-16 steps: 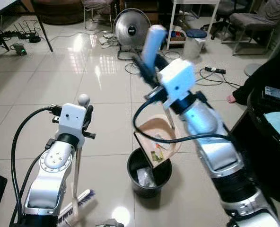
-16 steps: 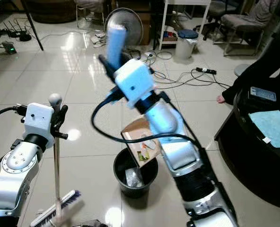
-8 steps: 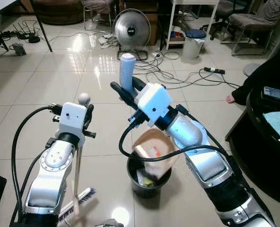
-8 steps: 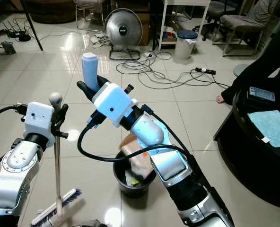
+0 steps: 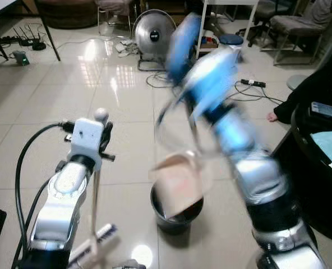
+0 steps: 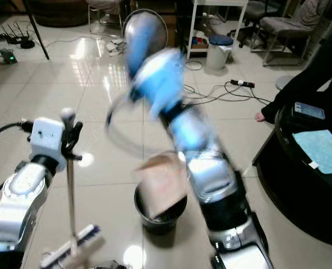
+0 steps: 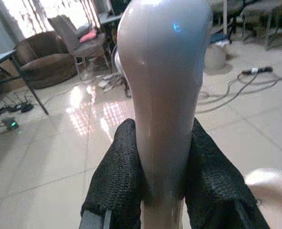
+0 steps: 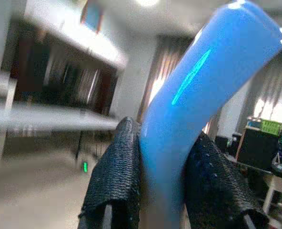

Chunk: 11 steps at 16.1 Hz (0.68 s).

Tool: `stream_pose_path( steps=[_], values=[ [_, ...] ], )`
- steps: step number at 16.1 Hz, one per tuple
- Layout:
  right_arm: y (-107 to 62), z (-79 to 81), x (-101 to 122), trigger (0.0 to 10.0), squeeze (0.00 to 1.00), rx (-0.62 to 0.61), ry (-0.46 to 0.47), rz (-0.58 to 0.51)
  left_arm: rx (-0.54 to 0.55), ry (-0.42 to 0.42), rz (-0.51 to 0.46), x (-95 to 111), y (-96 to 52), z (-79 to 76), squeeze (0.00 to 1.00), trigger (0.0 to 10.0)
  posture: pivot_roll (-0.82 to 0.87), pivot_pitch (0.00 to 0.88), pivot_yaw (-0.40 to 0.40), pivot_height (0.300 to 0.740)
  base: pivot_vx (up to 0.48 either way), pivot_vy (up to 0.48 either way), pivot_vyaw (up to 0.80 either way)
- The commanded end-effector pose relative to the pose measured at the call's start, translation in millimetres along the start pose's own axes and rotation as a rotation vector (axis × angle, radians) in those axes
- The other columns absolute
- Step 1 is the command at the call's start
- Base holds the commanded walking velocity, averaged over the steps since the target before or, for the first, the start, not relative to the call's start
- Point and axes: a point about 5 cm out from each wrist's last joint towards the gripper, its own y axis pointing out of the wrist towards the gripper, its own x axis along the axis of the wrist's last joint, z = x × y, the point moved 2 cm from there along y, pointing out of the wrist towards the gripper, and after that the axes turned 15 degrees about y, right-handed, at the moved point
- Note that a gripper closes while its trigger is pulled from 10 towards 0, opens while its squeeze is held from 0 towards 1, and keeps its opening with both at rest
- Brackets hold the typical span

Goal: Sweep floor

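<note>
My left gripper (image 5: 103, 139) is shut on the silver broom pole (image 7: 165, 86) just below its rounded top. The pole stands upright, with the brush head (image 5: 93, 246) on the floor at the lower left. My right gripper (image 8: 162, 162) is shut on the dustpan's blue handle (image 5: 183, 42), raised high at the centre and blurred by motion. The beige dustpan (image 5: 177, 182) hangs tilted over the black waste bin (image 5: 174, 216). Blur hides what lies in the pan.
A floor fan (image 5: 151, 35), loose cables (image 5: 256, 84) and a small white bin (image 5: 229, 50) stand behind. A person in dark clothes (image 5: 317, 89) sits at the right beside a black round table (image 5: 323, 168). Open tiled floor lies to the left.
My right arm has moved the blue handle only slightly, keeping the pan above the bin. The left arm and the broom have barely shifted.
</note>
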Motion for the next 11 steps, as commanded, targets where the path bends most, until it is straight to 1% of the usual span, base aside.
stream_pose_path(
  steps=[1, 2, 3, 4, 5, 7, 8, 9, 11],
  values=[
    [3.2, 4.0, 20.1, 10.0, 0.0, 0.013, -0.005, -0.071, 0.031, 0.0, -0.078, 20.4, 1.7, 9.1, 0.0, 10.0, 0.08, 0.017, -0.001, 0.74, 0.0, 0.0, 0.0],
    [4.4, 1.5, 34.9, 10.0, 0.0, -0.011, 0.039, -0.121, 0.027, -0.01, -0.119, 31.2, 4.6, 10.6, 0.0, 10.0, 0.08, 0.011, 0.002, 0.74, 0.0, 0.0, 0.0],
    [3.5, 2.2, 46.6, 10.0, 0.0, -0.009, 0.063, -0.159, 0.013, -0.004, -0.171, 44.5, 7.6, 10.8, 0.0, 10.0, 0.08, 0.01, 0.004, 0.74, 0.0, 0.0, 0.8],
    [1.1, 1.7, 48.3, 10.0, 0.0, -0.016, 0.054, -0.169, 0.002, 0.021, -0.209, 53.8, 10.0, 13.1, 0.0, 10.0, 0.08, 0.004, 0.005, 0.74, 0.0, 0.0, 0.8],
    [-1.3, -0.2, 46.4, 10.0, 0.0, -0.036, 0.068, -0.157, 0.006, 0.039, -0.219, 57.8, 12.5, 18.0, 0.0, 10.0, 0.08, 0.002, 0.003, 0.74, 0.0, 0.0, 0.79],
    [-5.0, -5.5, 41.0, 10.0, 0.0, -0.091, 0.109, -0.139, 0.037, 0.066, -0.192, 56.6, 16.1, 30.6, 0.0, 10.0, 0.09, 0.0, -0.002, 0.74, 0.0, 0.0, 0.79],
    [-6.5, -7.3, 39.3, 10.0, 0.0, -0.111, 0.123, -0.139, 0.042, 0.072, -0.183, 55.2, 16.2, 32.9, 0.0, 10.0, 0.09, 0.0, -0.002, 0.74, 0.0, 0.0, 0.79],
    [-11.6, -15.5, 33.6, 10.0, 0.0, -0.172, 0.121, -0.129, 0.045, 0.091, -0.163, 51.4, 16.9, 35.0, 0.0, 10.0, 0.09, 0.0, 0.001, 0.74, 0.0, 0.247, 0.78],
    [-19.5, -27.9, 23.8, 10.0, 0.0, -0.258, 0.11, -0.108, 0.031, 0.093, -0.16, 51.3, 17.4, 31.9, 0.0, 10.0, 0.09, 0.0, 0.009, 0.74, 0.0, 0.317, 0.78]
  ],
)
